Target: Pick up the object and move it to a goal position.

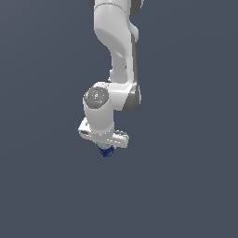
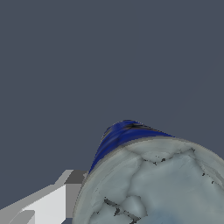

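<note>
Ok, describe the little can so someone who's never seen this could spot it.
Follow the white arm down to its tool. The can sits right under it: tiny, dark blue body, pale silvery top, the only coloured thing against the plain grey background.

A flat, even slate-grey backdrop (image 1: 42, 186) fills both views, without seams, walls, furniture, windows or cast shadows

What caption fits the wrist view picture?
Close-up of the blue can, pale round top facing the camera, beside one white finger of the hand.
</note>
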